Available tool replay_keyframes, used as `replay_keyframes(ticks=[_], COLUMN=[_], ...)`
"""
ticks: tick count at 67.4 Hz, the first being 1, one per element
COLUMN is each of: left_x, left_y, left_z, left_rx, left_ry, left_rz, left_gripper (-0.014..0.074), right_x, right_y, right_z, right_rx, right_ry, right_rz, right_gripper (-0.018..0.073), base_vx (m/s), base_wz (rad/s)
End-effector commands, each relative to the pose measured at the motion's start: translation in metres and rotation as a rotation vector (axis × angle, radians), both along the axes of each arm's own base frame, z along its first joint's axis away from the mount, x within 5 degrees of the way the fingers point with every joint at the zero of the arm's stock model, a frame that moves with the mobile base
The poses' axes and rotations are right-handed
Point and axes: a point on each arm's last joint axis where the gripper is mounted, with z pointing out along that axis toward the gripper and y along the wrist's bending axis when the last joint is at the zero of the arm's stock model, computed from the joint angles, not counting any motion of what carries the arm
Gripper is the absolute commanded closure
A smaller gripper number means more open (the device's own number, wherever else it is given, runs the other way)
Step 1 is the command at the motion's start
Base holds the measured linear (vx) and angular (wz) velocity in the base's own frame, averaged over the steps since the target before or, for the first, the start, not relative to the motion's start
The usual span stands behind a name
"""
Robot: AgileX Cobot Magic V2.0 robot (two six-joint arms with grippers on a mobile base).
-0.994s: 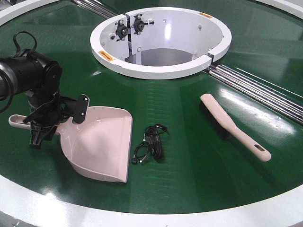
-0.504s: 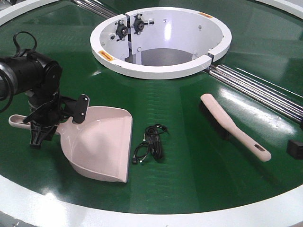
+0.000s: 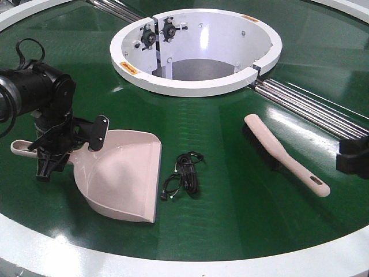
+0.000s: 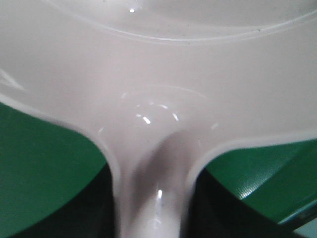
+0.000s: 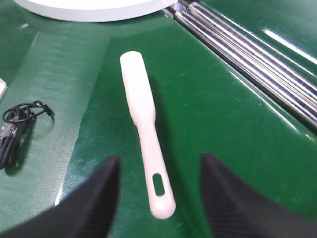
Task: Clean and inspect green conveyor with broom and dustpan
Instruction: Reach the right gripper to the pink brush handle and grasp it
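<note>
Right pincer [image 5: 159,159] hangs half open and empty to the right of the slotted end of the broom [image 5: 140,106], which lies flat on the green conveyor [image 5: 213,148] between the metal rails [image 5: 247,59] and a tangle of black cable [image 3: 185,173]. Left pincer [image 3: 72,150] straddles the neck of the dustpan [image 3: 124,179] handle, a jaw on each side; it clamps the plastic. The dustpan sits on the belt left of the cable, mouth towards it. The step in hand looks like picking up the broom: the right arm should move left as it comes down, centre the narrow handle between its jaws just ahead of the slot hole, and close across the width so the bristles hang level. Small orange labels [image 3: 128,67] sit on the white centre hub [image 3: 190,88], too small to read; no brand shows
</note>
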Motion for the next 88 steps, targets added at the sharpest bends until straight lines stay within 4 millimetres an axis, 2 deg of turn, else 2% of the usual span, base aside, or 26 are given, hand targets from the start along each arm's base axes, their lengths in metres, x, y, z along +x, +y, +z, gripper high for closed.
replay_keyframes(ticks=[1,11,21,30,46,57,75,88], left_x=[-0.001,-0.001,-0.001,-0.001,-0.001,-0.001,-0.001,-0.001], left_y=[-0.003,-0.003,-0.003,-0.003,-0.003,-0.003,-0.003,-0.003], left_z=[0.027,0.027,0.027,0.027,0.027,0.027,0.027,0.027], left_rx=[-0.018,-0.018,-0.018,-0.018,-0.018,-0.018,-0.018,-0.018], left_ry=[-0.076,-0.076,-0.076,-0.076,-0.076,-0.076,-0.076,-0.076], left_rz=[-0.003,-0.003,-0.003,-0.003,-0.003,-0.003,-0.003,-0.003], left_gripper=[0.0603,0.0603,0.0603,0.0603,0.0603,0.0603,0.0603,0.0603], right_x=[0.018,0.050,0.086,0.116,0.156,0.174,0.191,0.198], right_y=[0.001,0.003,0.008,0.011,0.020,0.034,0.033,0.034], right_z=[0.022,0.032,0.031,0.018,-0.007,-0.028,-0.067,-0.086], right_rx=[-0.035,-0.041,-0.028,-0.044,-0.059,-0.101,-0.120,-0.124], right_ry=[-0.045,0.041,0.202,0.370,0.530,0.620,0.743,0.780], right_rz=[0.025,0.035,0.055,0.101,0.148,0.178,0.165,0.165], right_gripper=[0.0043,0.0015,0.0015,0.0015,0.0015,0.0015,0.0015,0.0015], base_vx=[0.00,0.00,0.00,0.00,0.00,0.00,0.00,0.00], base_wz=[0.00,0.00,0.00,0.00,0.00,0.00,0.00,0.00])
